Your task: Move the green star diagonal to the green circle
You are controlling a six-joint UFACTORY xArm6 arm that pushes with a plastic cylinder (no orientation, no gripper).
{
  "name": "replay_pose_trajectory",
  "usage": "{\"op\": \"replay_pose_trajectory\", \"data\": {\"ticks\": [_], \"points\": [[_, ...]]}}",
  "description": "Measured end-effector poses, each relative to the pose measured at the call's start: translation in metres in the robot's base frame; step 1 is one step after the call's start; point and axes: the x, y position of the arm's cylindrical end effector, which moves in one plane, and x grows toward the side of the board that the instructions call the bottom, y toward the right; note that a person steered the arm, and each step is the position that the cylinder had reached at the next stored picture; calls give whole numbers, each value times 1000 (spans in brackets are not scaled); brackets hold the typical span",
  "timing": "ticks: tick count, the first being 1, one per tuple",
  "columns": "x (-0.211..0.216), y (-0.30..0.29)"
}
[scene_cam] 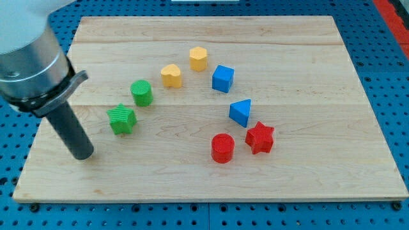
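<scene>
The tabletop point(204, 179) is a light wooden board of joined planks, lying on a blue perforated base point(19, 211) that is cut off at every edge of the view. The arm's grey cylindrical housing point(29, 61) enters at the view's top left and is cropped, so its upper part cannot be seen. No claw is fitted, so there is nothing to open or close and nothing is held: the arm ends in a dark rod.

My tip point(84, 155) rests at the board, near the view's left, below and to the left of the green star point(121, 119) and apart from it; contact with the surface appears likely but cannot be confirmed.

The green star lies just below-left of the green circle point(142, 93), the two near but separate. Toward the view's top stand a yellow heart-like block point(171, 75) and a yellow hexagon point(199, 59). A blue cube point(222, 78) and blue triangle point(241, 112) follow to the right. The red star point(260, 138) and red circle point(222, 148) sit lowest.

No readable writing or labels are visible.
</scene>
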Motion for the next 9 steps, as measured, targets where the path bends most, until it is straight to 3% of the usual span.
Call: {"op": "replay_pose_trajectory", "data": {"ticks": [2,9], "points": [[-66,6],[-77,73]]}}
